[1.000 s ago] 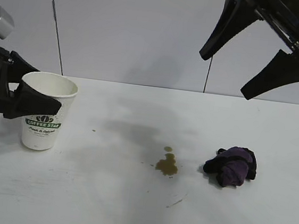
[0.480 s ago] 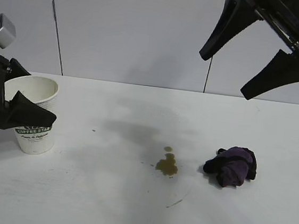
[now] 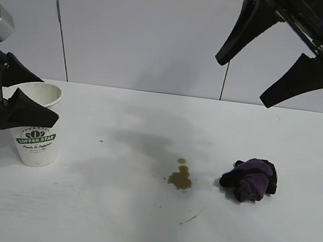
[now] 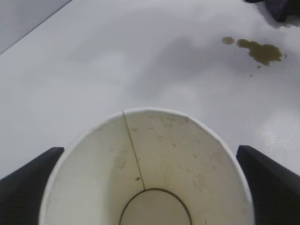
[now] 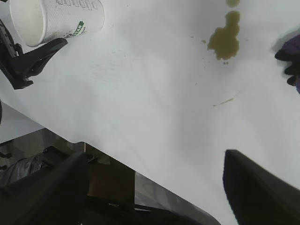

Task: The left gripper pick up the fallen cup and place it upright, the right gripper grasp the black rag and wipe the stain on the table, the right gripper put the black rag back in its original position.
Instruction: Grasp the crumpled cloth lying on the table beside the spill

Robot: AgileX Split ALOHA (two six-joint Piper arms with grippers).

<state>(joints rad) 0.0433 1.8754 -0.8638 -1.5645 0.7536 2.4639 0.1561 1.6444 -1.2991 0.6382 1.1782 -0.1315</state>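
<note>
Since a second ago the cup (image 3: 36, 124) has hardly moved and stands upright on the surface (image 3: 140, 211), the left hand (image 3: 21, 96) spread wide around it, gripping nothing; the soft, light rag (image 3: 251, 179), near right, suits a top pinch by the open, empty right hand (image 3: 244, 80).

White paper cup with green band logo (image 3: 36, 123): band in full view below near black finger of left gripper (image 3: 26, 96) in exterior view; small print under logo too small to read. Left wrist view: cup base and both fingers cut off at lower edge. Dark purple lumpy rag (image 5: 291, 57): only sliver at right edge of right wrist view. Right gripper (image 3: 244, 80): arm cut off at upper right of exterior view.
</note>
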